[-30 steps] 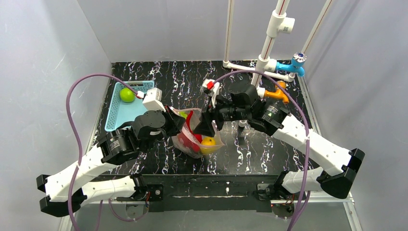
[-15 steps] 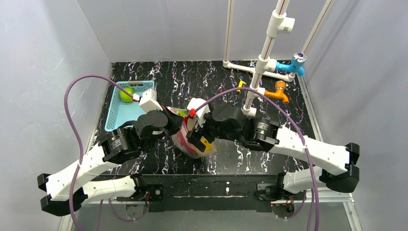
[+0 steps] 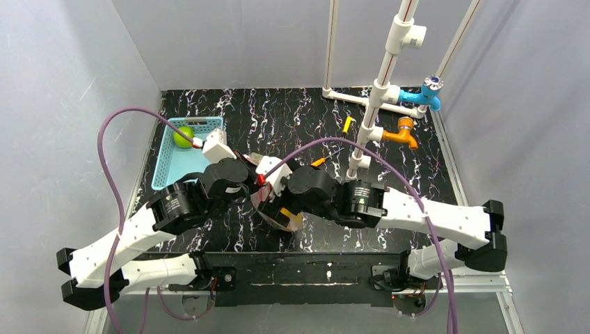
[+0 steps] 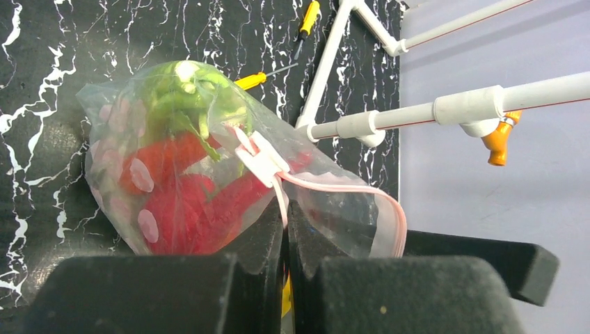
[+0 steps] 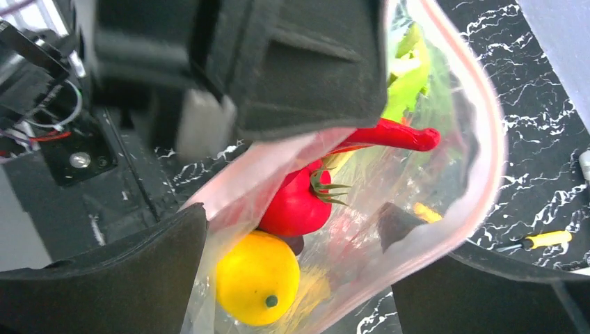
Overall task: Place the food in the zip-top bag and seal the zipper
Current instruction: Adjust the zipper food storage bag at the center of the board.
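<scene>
Zipper (image 4: 341, 186), a thin pink strip with a white slider piece (image 4: 261, 158) on it, is pinched between the pressed-together fingers (image 4: 139, 292) of the left gripper (image 4: 285, 240), as is shown in the left wrist view. The clear zip-top bag (image 3: 282, 216) is found near the middle of the black marbled table (image 3: 229, 111), between the two grippers, which are crowded close together over it. In the right wrist view the mouth is seen gaping, its pink rim curving in a wide loop, and the food is seen inside: a yellow oval fruit (image 5: 256, 278) lowest, a red tomato (image 5: 296, 205) with a green stalk touching it from above, a red chili (image 5: 389, 136) beyond that, and the green of the leek (image 5: 410, 76) farthest in. The right gripper (image 5: 296, 229) is spread wide, one finger on each side of the bag; whether the pads touch the plastic cannot be told. A round green fruit (image 3: 183, 136) is seen outside the bag, in the far corner of a light blue basket (image 3: 170, 170), well apart from it. A yellow tool (image 3: 346, 125) and an orange-handled tool (image 3: 319, 161) are seen on the table beyond the arms, near white pipes (image 3: 376, 90) carrying a blue tap (image 3: 430, 94) and an orange tap (image 3: 402, 132).
</scene>
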